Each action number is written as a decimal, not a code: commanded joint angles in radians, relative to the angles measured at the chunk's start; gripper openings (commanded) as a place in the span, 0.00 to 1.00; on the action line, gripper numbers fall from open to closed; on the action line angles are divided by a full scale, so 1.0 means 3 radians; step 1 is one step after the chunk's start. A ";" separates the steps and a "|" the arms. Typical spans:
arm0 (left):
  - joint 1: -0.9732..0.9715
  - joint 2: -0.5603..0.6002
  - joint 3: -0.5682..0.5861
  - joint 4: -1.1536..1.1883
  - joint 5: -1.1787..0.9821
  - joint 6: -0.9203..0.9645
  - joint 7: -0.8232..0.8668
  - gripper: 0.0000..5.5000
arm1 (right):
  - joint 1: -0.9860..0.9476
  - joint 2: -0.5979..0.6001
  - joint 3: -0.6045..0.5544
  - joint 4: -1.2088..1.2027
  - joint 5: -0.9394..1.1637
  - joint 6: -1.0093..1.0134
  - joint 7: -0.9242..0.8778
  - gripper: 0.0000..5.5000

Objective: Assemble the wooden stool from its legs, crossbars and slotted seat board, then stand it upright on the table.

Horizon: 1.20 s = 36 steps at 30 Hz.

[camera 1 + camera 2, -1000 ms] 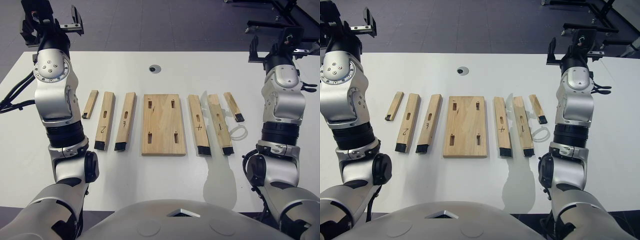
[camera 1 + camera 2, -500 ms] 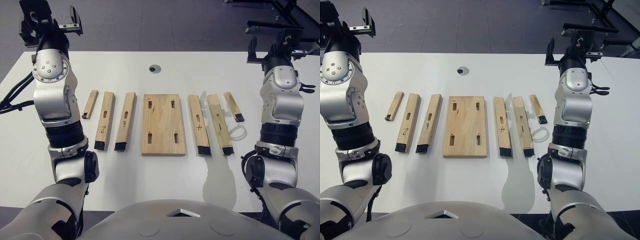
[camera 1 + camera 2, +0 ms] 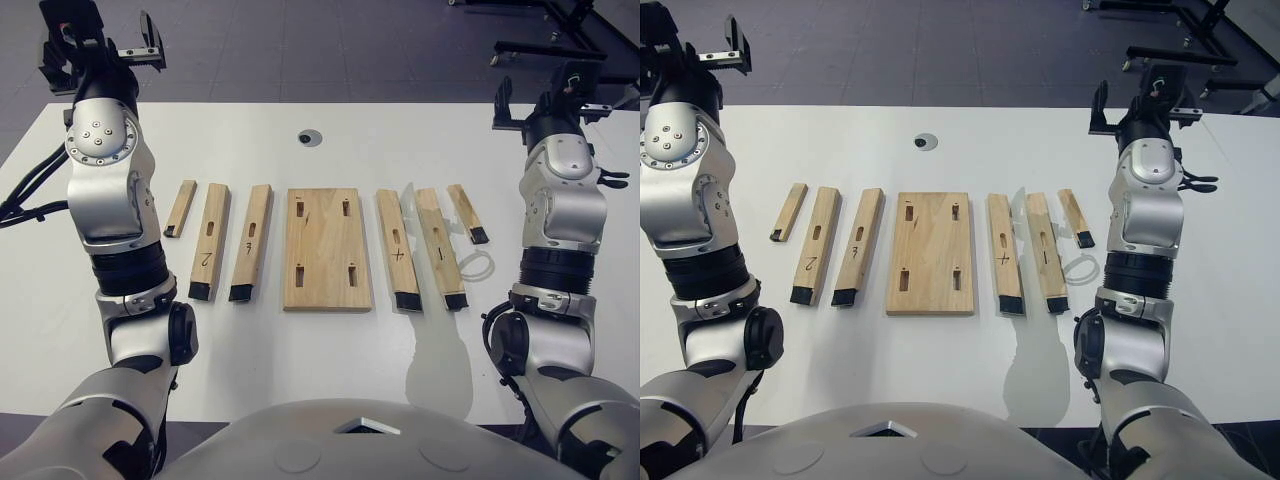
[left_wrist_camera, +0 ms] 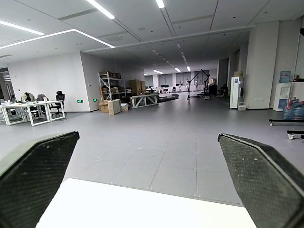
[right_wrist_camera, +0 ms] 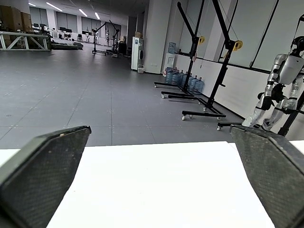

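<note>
A grey tiled floor (image 4: pixel 161 147) stretches under ceiling strip lights (image 4: pixel 102 8).

Seat board (image 3: pixel 327 249) lies on the table (image 3: pixel 400 140) between the legs (image 3: pixel 250 240).

A large open-plan robotics lab: grey tiled floor (image 4: pixel 156 142), ceiling strip lights (image 4: pixel 102 8), desks (image 4: pixel 28 111) with office chairs (image 4: pixel 59 97), shelving (image 4: pixel 107 83) and cardboard boxes (image 4: pixel 114 106), black metal gantry frames (image 5: pixel 222 71) (water jugs (image 5: pixel 192 83) stand beside them), and a second humanoid robot (image 5: pixel 280 76) near a stand.
</note>
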 commanded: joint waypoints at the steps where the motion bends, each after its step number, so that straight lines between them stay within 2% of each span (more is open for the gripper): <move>1: 0.0025 -0.0001 -0.0006 -0.0009 0.0008 0.0043 0.0001 0.98 | 0.0004 0.0007 -0.0009 -0.0025 0.0027 0.0036 0.0006 0.98; 6: 0.0092 0.0035 0.0008 -0.0054 0.0012 0.0068 -0.0025 0.98 | 0.0156 -0.0064 -0.0034 -0.0134 0.0170 0.0415 0.0237 0.98; 8: 0.0171 0.0094 0.0063 -0.0116 0.0015 0.0109 -0.0049 0.98 | 0.0409 -0.0362 0.0057 -0.0468 0.0205 0.0747 0.0601 0.98; 11: 0.0382 0.0166 0.0194 -0.0269 0.0004 0.0183 -0.0072 0.98 | 0.0593 -0.0808 -0.0144 -0.0740 0.0624 0.1463 0.1202 0.98; 14: 0.0571 0.0180 0.0333 -0.0459 -0.0057 0.0294 -0.0111 0.98 | 0.0655 -0.1034 -0.0116 -0.0645 0.0721 0.1644 0.1466 0.98; 21: 0.0805 0.0184 0.0361 -0.0654 -0.0051 0.0370 -0.0164 0.98 | 0.1017 -0.0771 0.0385 -0.0203 0.0519 0.1260 0.1504 0.98; 26: 0.0761 0.0175 0.0297 -0.0631 -0.0037 0.0372 -0.0162 0.98 | 0.1134 -0.0593 0.0431 0.0208 0.0399 0.0893 0.1368 0.98; 32: 0.0761 0.0167 0.0253 -0.0639 -0.0020 0.0366 -0.0138 0.98 | 0.1159 -0.0553 0.0409 0.0424 0.0432 0.0799 0.1429 0.98; 36: 0.0745 0.0164 0.0245 -0.0644 -0.0029 0.0384 -0.0137 0.98 | 0.1199 -0.0522 0.0454 0.0553 0.0450 0.0787 0.1507 0.86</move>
